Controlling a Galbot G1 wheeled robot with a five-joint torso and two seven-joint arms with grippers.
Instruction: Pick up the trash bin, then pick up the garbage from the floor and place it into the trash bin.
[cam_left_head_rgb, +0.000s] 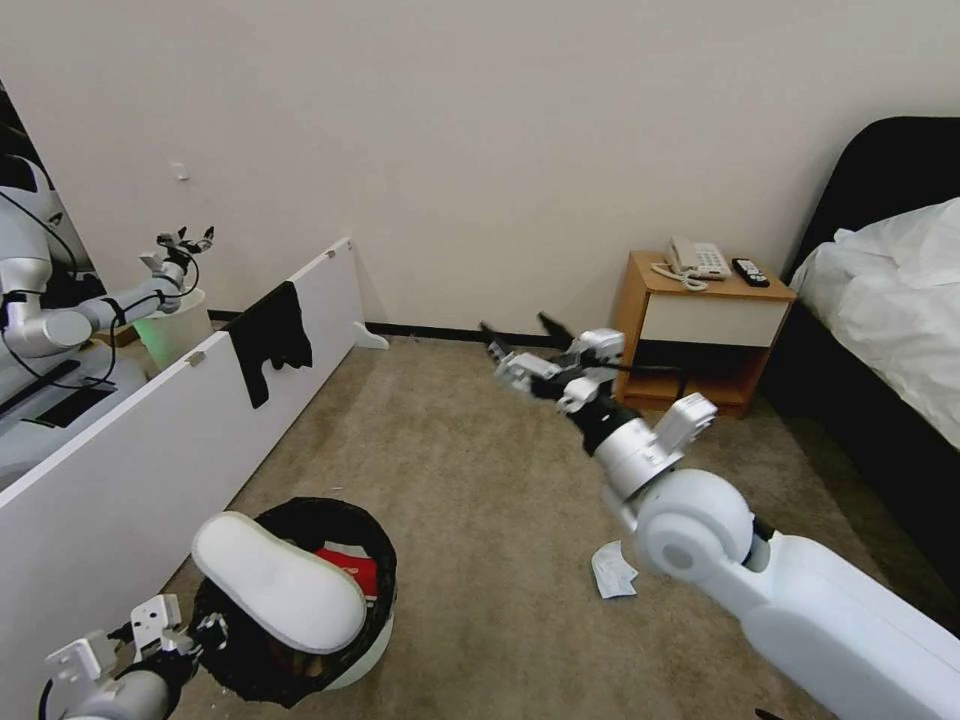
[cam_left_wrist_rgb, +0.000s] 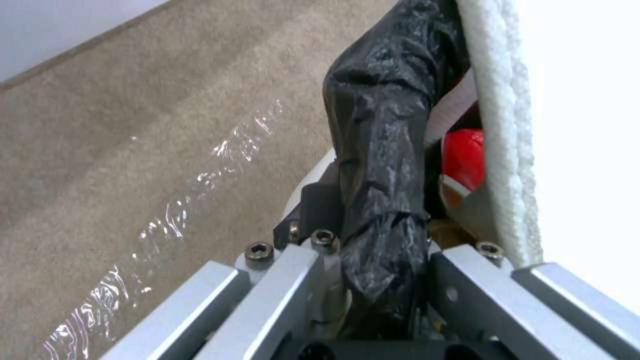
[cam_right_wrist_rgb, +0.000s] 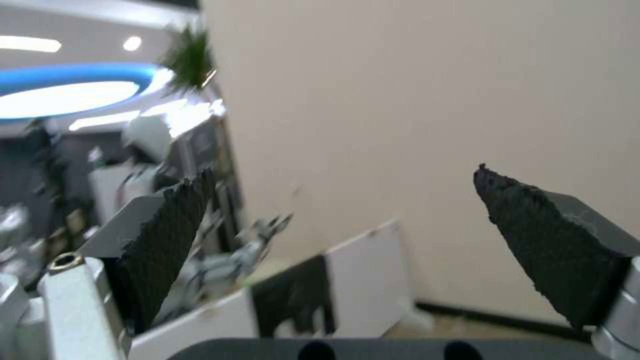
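The trash bin (cam_left_head_rgb: 372, 640), white with a black bag over its rim, stands on the floor (cam_left_head_rgb: 470, 500) at the lower left. A white slipper (cam_left_head_rgb: 275, 580) lies across its mouth, and a red packet (cam_left_head_rgb: 352, 568) shows inside. My left gripper (cam_left_head_rgb: 205, 632) is shut on the bin's near rim; the left wrist view shows the left gripper (cam_left_wrist_rgb: 393, 245) pinching the black bag (cam_left_wrist_rgb: 380, 150), with the slipper (cam_left_wrist_rgb: 500, 100) and the red packet (cam_left_wrist_rgb: 463, 160) beside it. My right gripper (cam_left_head_rgb: 516, 330) hangs open and empty in mid-air over the carpet; the right wrist view has the right gripper (cam_right_wrist_rgb: 347, 220) facing the wall. A crumpled white tissue (cam_left_head_rgb: 612, 570) lies on the floor under my right arm.
A long white partition panel (cam_left_head_rgb: 150, 450) with a black cloth (cam_left_head_rgb: 268, 340) draped over it stands along the left. A wooden nightstand (cam_left_head_rgb: 700, 330) carrying a phone and a remote stands at the far wall, next to a bed (cam_left_head_rgb: 890, 300) on the right.
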